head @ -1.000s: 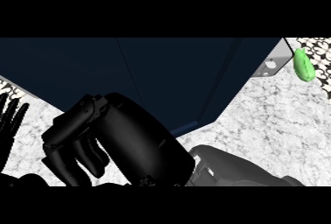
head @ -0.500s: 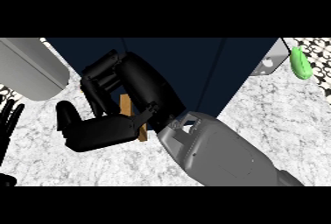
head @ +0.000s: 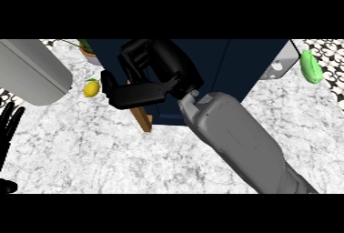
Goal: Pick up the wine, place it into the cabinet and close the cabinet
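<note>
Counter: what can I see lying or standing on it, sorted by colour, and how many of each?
Yellow: 1, a lemon.
Green: 1, a green item at the right edge; what it is cannot be told.
Dark blue: 1, the cabinet.
Grey: 2, a rounded object at upper left and a boxy one right of the cabinet.
Potted plant: 1, partly hidden.
Total: 6. No wine shows.
</note>
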Controlling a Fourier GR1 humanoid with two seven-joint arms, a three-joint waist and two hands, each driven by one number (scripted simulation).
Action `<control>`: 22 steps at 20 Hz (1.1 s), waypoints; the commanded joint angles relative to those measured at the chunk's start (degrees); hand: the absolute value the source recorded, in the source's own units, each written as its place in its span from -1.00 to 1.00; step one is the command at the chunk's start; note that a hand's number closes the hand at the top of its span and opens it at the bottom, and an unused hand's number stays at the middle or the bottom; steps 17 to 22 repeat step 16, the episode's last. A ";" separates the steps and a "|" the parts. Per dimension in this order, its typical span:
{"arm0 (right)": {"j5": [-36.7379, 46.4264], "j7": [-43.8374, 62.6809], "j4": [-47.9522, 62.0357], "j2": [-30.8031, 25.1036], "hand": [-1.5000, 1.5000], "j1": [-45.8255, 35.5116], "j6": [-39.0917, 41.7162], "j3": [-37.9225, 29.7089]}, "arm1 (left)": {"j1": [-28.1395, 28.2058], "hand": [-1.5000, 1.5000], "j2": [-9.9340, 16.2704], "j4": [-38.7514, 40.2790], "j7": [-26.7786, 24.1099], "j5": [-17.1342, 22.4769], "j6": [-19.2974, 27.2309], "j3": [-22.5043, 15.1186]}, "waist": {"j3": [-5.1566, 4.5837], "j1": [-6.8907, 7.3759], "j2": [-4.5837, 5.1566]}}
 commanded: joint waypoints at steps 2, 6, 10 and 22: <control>1.13 -4.85 8.53 -2.43 1.00 0.78 4.77 -4.25 | 0.00 -1.00 -0.57 -4.27 3.20 0.76 2.17 0.14 | 0.14 0.14 0.67; 1.30 -5.62 9.93 -5.24 1.00 -0.69 8.53 -5.83 | -3.04 -1.00 -2.61 -1.38 2.62 -0.91 2.58 -1.01 | 0.13 -0.30 0.73; 3.27 -8.85 15.67 -3.75 1.00 -2.75 6.22 -7.25 | -1.62 -1.00 0.49 -2.48 3.80 1.25 -0.30 1.22 | 0.10 0.89 0.99; 3.36 -9.41 15.76 -3.06 1.00 -2.56 7.43 -6.85 | -5.36 -1.00 0.41 0.04 6.18 2.39 -0.03 0.98 | 0.08 -0.10 0.97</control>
